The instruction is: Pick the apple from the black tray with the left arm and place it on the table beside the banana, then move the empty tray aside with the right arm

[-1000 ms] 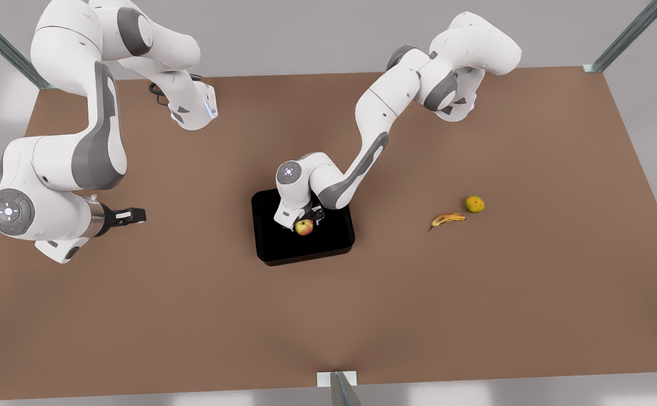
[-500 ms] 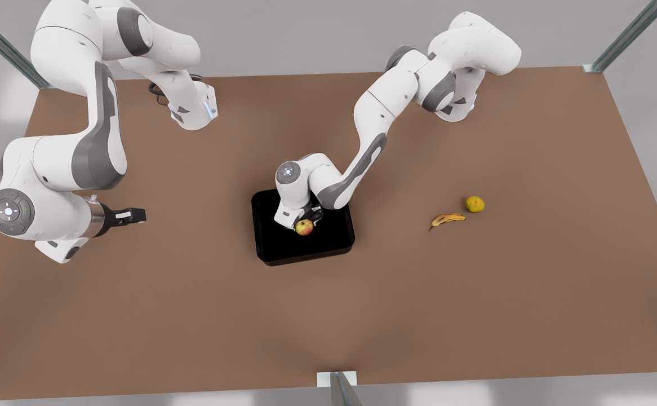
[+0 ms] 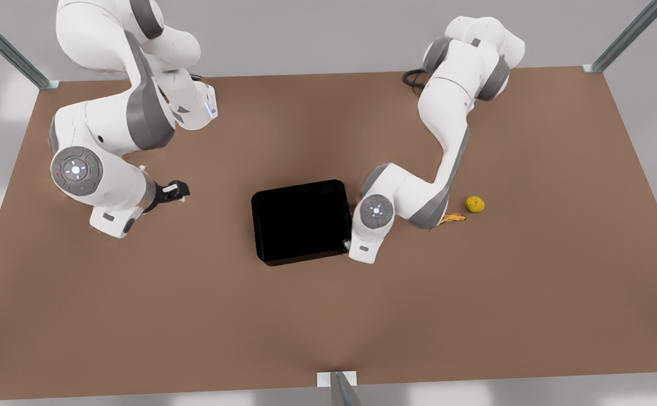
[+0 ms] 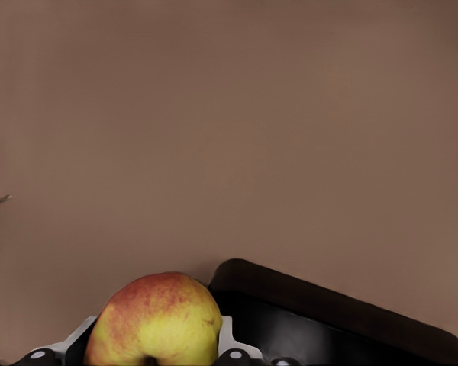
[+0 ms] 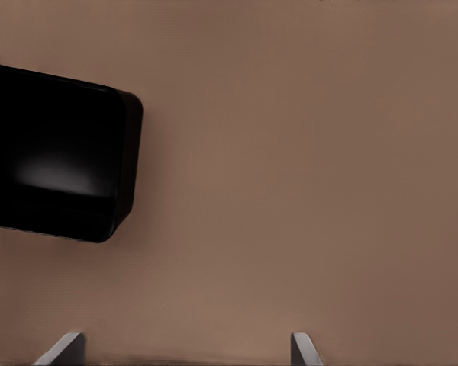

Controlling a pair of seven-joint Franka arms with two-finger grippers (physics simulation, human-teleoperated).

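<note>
The small round yellow-green apple with a red blush (image 4: pixel 154 320) sits pinched between the fingers of the left pincer (image 4: pixel 151 352); in the left wrist view the pale finger pads (image 4: pixel 227 339) press against both of its sides. The apple hangs off the tray, just past one rounded corner of the flat glossy black rectangular tray (image 3: pixel 301 221), above the large plain matte brown worktop (image 3: pixel 193 316). In the front view, the left arm reaches in from the far edge on the front view's right, and its wrist hangs just beside the tray's right edge, covering the apple from that camera.

The tray lies near the middle of the worktop with nothing on it. To the front view's right, the small curved yellow banana with brown patches (image 3: pixel 453 217) lies partly behind the left arm's elbow, and a bumpy yellow-green round fruit (image 3: pixel 474 204) rests just beyond it, apart from it.

The right pincer (image 3: pixel 175 190) hangs over bare worktop on the front view's left, well apart from the tray. The right wrist view shows its two fingertips (image 5: pixel 61 351) spread wide, with nothing between them and the tray's corner (image 5: pixel 114 160) farther off.
</note>
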